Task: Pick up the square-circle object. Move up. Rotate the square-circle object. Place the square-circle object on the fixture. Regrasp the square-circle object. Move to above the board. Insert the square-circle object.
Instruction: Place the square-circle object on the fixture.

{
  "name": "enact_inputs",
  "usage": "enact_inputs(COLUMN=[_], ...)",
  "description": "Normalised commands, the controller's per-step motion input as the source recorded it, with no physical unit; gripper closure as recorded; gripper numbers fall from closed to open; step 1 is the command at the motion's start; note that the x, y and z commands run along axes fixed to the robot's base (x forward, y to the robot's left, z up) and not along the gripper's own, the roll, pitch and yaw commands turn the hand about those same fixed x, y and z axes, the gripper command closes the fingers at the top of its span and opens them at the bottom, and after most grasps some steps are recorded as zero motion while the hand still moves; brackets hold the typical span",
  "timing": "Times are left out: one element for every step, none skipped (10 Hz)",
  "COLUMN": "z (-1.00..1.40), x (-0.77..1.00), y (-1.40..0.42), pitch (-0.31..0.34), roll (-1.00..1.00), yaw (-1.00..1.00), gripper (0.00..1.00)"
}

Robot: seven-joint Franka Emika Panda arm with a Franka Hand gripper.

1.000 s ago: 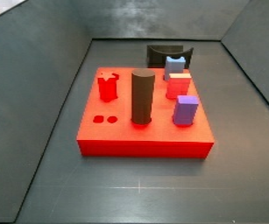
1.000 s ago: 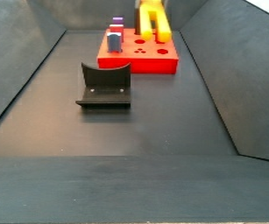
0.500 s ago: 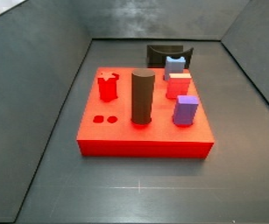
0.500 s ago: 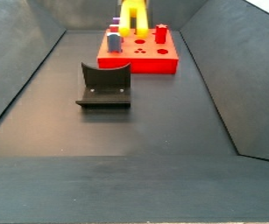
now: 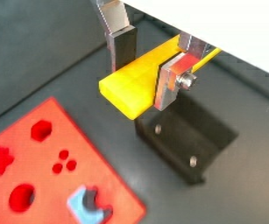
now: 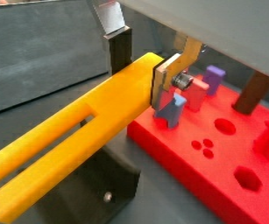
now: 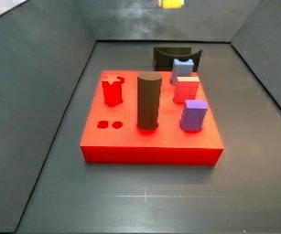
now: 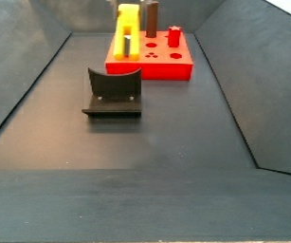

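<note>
Fingers (image 5: 120, 44) of the gripper (image 5: 148, 54) clamp the square-circle object (image 5: 148, 77) near one end, above the fixture (image 5: 186, 140); it looks rigid, light and smooth, so a mid-length grasp seems steadier; against the earlier side view it hangs upright, shifted left before the board (image 8: 163, 65).

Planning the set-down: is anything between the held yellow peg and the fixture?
Nothing visible. The gripper holds the peg in its fingers in the air, with the fixture bare below; the board lies off to the side.
</note>
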Motion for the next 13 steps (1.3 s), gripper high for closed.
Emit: enact_inputs(z=[-0.10,-0.06,-0.03,-0.03,-0.02,-0.01,-0.01,-0.02,-0.02,-0.02,-0.02,-0.02,-0.01], x=[0.54,0.39,0.27,0.20,0.11,0.05,0.05,0.06,0.08,0.08,0.08,0.08,0.07], y=[-0.09,-0.02,0.02,0.02,0.03,0.03,0.03,0.04,0.04,0.04,0.04,0.04,0.03], pitch=[0.135,0.147,0.152,0.155,0.160,0.151,0.148,0.152,0.157,0.134,0.079,0.053,0.009], roll=[-1.00,-1.00,-1.00,-1.00,-1.00,-1.00,-1.00,-1.00,-1.00,-0.86,-0.62,-0.50,-0.29], yaw=[-0.03,-0.04,-0.06,-0.06,-0.08,-0.10,-0.14,-0.15,-0.19,-0.21,-0.21,-0.20,-0.18], gripper=[1.00,1.00,1.00,1.00,1.00,1.00,1.00,1.00,1.00,1.00,1.00,1.00,1.00])
